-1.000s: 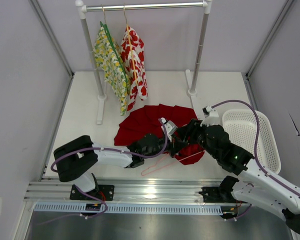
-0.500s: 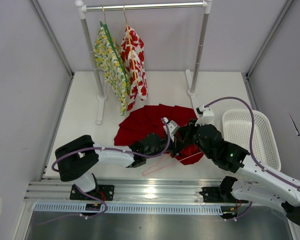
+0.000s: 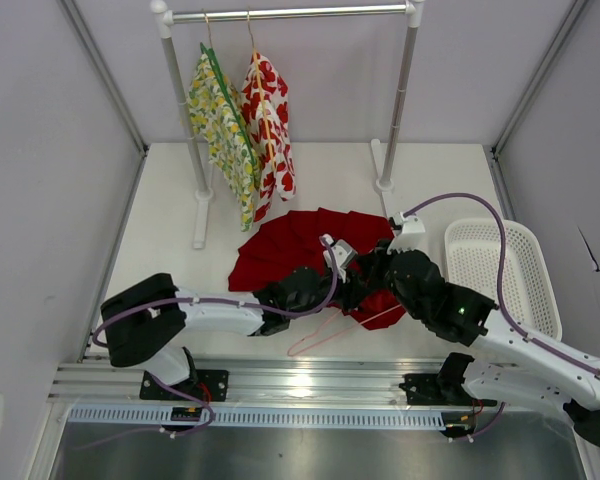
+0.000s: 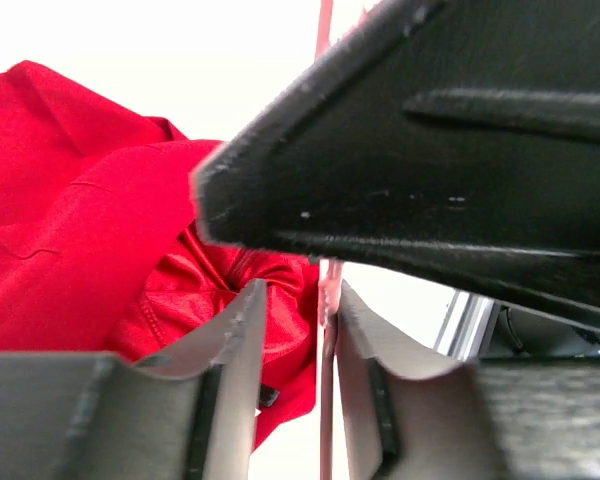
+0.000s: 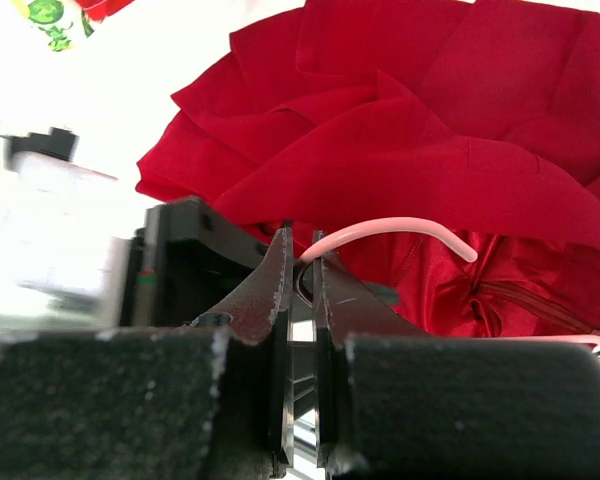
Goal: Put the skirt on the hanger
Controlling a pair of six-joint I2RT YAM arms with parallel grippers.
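Right wrist view first: my right gripper (image 5: pixel 300 252) is closed down to a sliver, with the hook of the hanger (image 5: pixel 400 228) pinched between the tips and curving out to one side. My left gripper (image 4: pixel 298 300) has its jaws partway apart. The pink wire stands in the gap, close to one finger, and nothing is clamped there.

As I judge it, the hanger is passing to my right side, which frees the left to fetch cloth. To do that well I should keep the right pinch firm on the hook, since thin wire will swivel if the hold loosens. The left should back straight off along the wire so it doesn't snag. It can then go for the waistband rather than a loose fold, and the right should raise the hanger only enough for cloth to slide over an arm.

The skirt (image 5: pixel 430 120) lies just beyond my fingertips, crumpled on the table (image 3: pixel 430 180). It is plain deep red, in broad soft folds, with a shinier gathered patch nearest the hook. From above it fans out towards the foot of the rack (image 3: pixel 280 14), and the hanger's long side sticks out over its near edge. None of the cloth is on the wire yet.
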